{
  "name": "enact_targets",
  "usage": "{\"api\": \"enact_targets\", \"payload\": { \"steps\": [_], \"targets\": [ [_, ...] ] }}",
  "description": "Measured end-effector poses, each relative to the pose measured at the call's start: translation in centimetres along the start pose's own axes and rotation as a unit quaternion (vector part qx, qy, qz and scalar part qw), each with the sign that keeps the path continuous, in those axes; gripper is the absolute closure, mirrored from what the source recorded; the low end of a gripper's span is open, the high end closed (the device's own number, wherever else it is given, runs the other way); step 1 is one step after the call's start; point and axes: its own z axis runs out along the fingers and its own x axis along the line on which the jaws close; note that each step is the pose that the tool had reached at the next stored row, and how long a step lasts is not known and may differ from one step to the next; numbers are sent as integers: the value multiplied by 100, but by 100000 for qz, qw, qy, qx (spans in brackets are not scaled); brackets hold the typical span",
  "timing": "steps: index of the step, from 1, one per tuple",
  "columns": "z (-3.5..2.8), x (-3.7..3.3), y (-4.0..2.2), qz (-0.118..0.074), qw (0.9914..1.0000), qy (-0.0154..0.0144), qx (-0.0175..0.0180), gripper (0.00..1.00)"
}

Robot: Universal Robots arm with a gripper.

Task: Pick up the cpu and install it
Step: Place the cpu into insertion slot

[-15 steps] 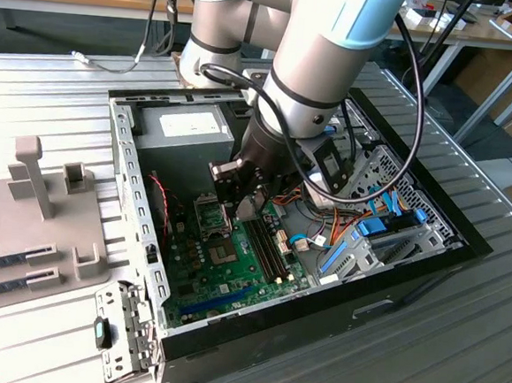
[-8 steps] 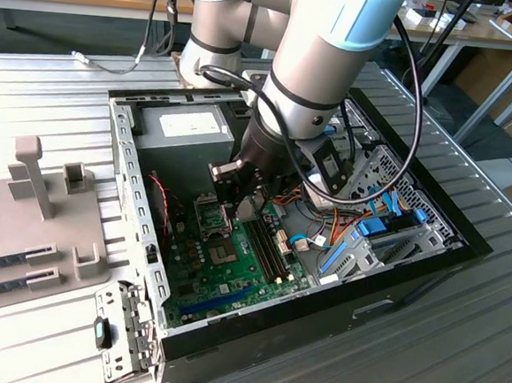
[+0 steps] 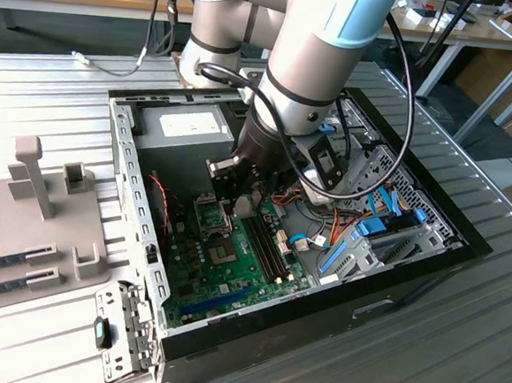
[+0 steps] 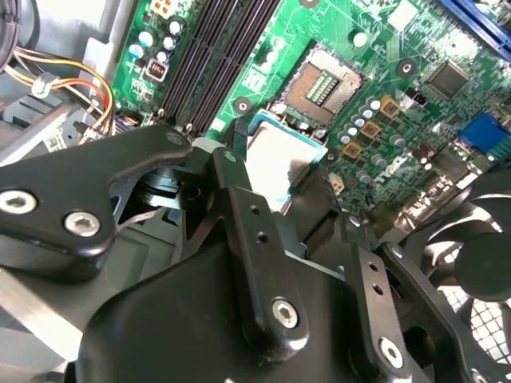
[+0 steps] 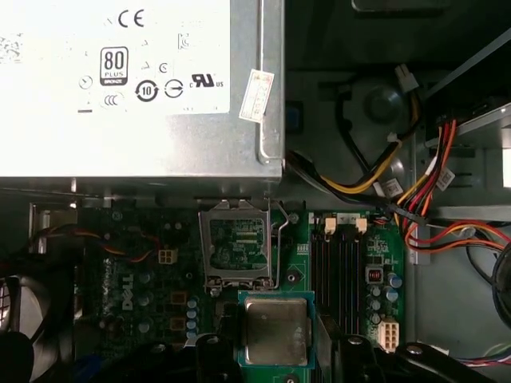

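While the gripper [image 4: 279, 163] clasps the cpu [image 5: 275, 329] just beside the open socket [image 5: 237, 243], its black fingers [image 4: 231, 179] hide part of the chip's rim.

We find open air straight above the uncovered CPU socket [image 5: 238, 243]; nothing stands over it. On its far side in the exterior view the power-supply box [image 3: 190, 129] rises close, walling off that approach. Toward the exterior view's right lie the low memory slots [image 3: 265, 245], then a tangle of cables [image 3: 312, 209]. The case wall [image 3: 131, 182] bounds the exterior view's left. The gripper [image 3: 234, 190], clamped on the cpu [image 5: 275, 329], hangs just beside the socket, its arm crowding the room above the slots.
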Motion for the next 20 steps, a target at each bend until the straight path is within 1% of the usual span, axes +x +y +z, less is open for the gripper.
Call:
{"api": "enact_targets", "payload": {
  "steps": [6, 8, 9, 10, 11, 12, 14, 16, 18, 20],
  "targets": [
    [90, 5, -1, 9, 100000, 2, 2, 53],
    [105, 12, -6, 6, 100000, 4, 109, 53],
    [114, 22, -18, 9, 100000, 7, 260, 53],
    [125, 35, -33, 17, 99999, 5, 333, 53],
    [143, 54, -91, 12, 99999, 2, 339, 53],
    [153, 65, -127, 15, 99999, 4, 344, 53],
    [173, 89, -174, 24, 99999, 4, 343, 53],
    [219, 128, -184, 31, 99999, -5, 326, 53],
    [284, 135, -188, 996, 99995, -43, 305, 53],
    [319, 136, -190, 1599, 99987, -67, 308, 53]
  ]
}}
